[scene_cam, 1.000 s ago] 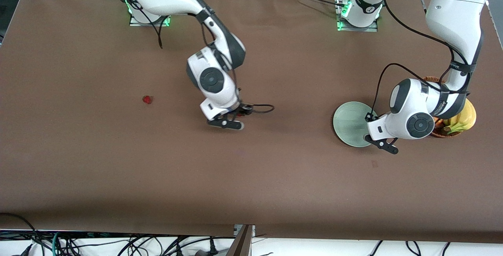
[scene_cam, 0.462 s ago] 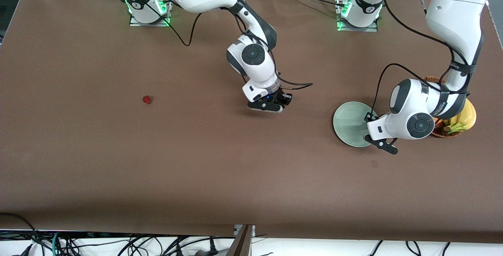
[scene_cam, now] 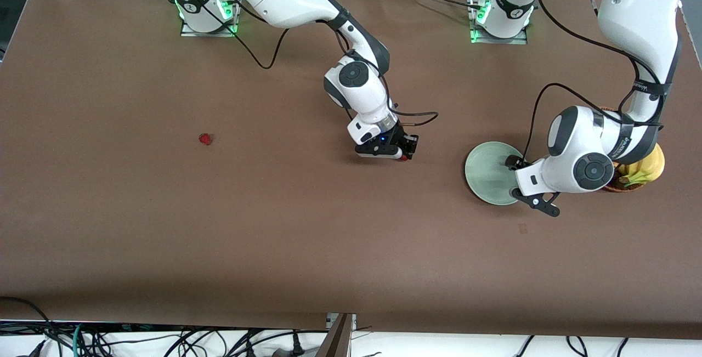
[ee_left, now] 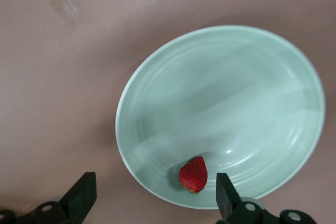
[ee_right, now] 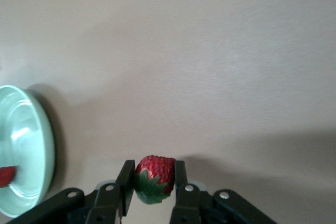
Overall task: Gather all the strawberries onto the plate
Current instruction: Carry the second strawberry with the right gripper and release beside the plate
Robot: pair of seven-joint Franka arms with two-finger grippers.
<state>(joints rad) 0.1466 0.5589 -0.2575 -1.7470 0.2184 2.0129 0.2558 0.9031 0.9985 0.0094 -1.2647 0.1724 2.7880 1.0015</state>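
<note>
The pale green plate [scene_cam: 485, 173] lies toward the left arm's end of the table. One strawberry [ee_left: 193, 174] rests in the plate [ee_left: 220, 77] close to its rim. My left gripper [ee_left: 155, 195] hangs open over that rim, with nothing between its fingers; the front view shows the left gripper [scene_cam: 514, 166] at the plate's edge. My right gripper [ee_right: 152, 179] is shut on a second strawberry [ee_right: 155, 176], green cap toward the hand. The right gripper [scene_cam: 407, 151] is over bare table mid-way along it. A third strawberry [scene_cam: 205, 139] lies alone toward the right arm's end.
A brown wicker basket [scene_cam: 617, 186] with a banana [scene_cam: 647, 166] stands beside the plate, under the left arm's wrist. A black cable [scene_cam: 422, 118] loops beside the right wrist. The table's brown cloth runs wide between the plate and the lone berry.
The right arm has swung along the table toward the plate, carrying its strawberry. The left gripper has opened over the plate and lifted slightly.
</note>
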